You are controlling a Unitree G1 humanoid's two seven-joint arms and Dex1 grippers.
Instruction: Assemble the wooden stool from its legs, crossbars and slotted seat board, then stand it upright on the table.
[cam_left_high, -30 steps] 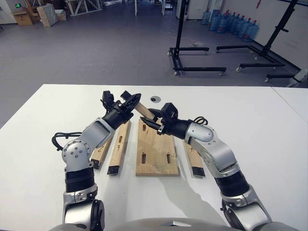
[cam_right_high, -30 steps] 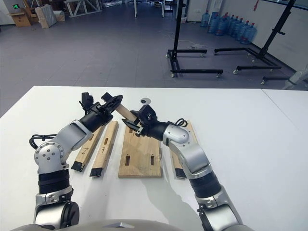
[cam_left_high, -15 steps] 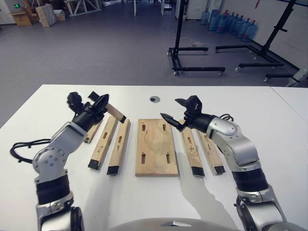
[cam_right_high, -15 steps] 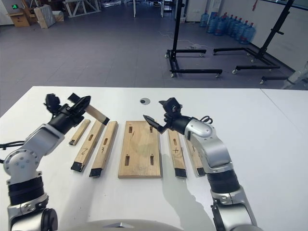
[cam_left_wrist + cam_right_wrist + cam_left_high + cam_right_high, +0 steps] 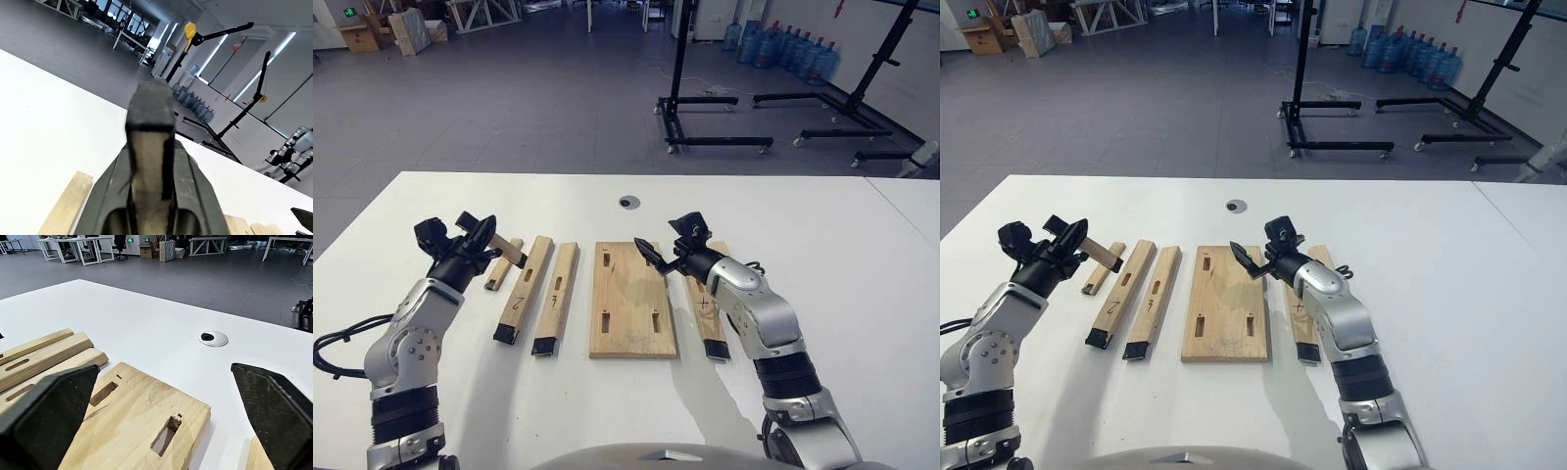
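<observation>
We see bright, even light falling from overhead onto the flat white bench. Soft grey shadows lie on it under the arm behind the right claw. Past the left claw, gripping a black-capped pale wooden bar, long ceiling light strips glow.

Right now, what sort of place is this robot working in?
Probably a big workshop or lab hall rather than a home. It has a wide grey floor, black wheeled stands, a row of blue water bottles by the far wall, and cardboard boxes at the back.
</observation>
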